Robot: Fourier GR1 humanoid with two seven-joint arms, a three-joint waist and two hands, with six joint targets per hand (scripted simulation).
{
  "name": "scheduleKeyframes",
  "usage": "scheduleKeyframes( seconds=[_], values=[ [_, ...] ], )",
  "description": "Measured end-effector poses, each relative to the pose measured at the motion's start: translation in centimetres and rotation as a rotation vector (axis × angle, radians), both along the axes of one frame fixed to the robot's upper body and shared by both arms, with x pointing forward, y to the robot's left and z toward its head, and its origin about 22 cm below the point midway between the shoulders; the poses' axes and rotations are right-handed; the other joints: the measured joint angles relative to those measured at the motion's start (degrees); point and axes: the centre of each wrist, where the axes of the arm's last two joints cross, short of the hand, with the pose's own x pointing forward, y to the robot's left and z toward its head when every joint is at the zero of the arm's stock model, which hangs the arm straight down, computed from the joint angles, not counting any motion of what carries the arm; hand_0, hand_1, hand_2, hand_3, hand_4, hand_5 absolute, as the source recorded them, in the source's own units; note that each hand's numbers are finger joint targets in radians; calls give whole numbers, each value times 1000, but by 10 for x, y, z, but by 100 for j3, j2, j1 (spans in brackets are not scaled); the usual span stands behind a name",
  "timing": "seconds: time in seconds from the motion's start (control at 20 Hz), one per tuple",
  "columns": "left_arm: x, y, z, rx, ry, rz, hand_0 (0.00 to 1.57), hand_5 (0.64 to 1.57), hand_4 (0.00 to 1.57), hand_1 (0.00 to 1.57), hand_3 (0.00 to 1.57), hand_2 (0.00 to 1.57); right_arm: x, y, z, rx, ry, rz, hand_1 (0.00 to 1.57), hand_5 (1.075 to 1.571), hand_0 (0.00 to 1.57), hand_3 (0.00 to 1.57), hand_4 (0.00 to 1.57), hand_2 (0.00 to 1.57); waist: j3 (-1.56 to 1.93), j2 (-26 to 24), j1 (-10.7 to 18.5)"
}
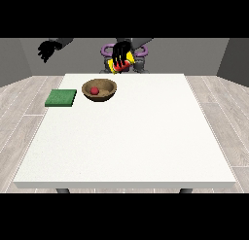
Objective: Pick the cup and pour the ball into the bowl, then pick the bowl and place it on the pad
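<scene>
A brown wooden bowl [108, 85] stands on the white table near its far edge, with a red ball [94, 91] lying inside it. Behind and above the bowl, the hand at the view's right [120, 50] is curled round a yellow cup [116, 66], held tilted in the air with a red part showing. A green square pad [61, 97] lies flat on the table left of the bowl. The hand at the view's left [47, 49] hangs raised beyond the table's far left corner, fingers spread and holding nothing.
The white table [131, 137] stretches wide toward the camera in front of the bowl and pad. The robot's torso with purple parts [142, 52] sits behind the far edge. Grey wood flooring surrounds the table.
</scene>
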Motion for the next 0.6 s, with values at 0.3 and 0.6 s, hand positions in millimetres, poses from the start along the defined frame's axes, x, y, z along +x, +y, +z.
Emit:
scheduleKeyframes(
  seconds=[0.3, 0.6],
  values=[
    [-5, 33, -2, -451, 12, -6, 974, 1571, 1236, 974, 577, 928, -10, -1, -9, 18, 19, -46, 0, 1570, 0, 0, 711, 0, -22, 253, 384],
    [-4, 43, 58, -1106, -49, -30, 0, 1465, 361, 0, 0, 0, -4, 12, -13, 44, 15, -51, 0, 1571, 0, 0, 664, 0, -89, 745, 607]
  ],
)
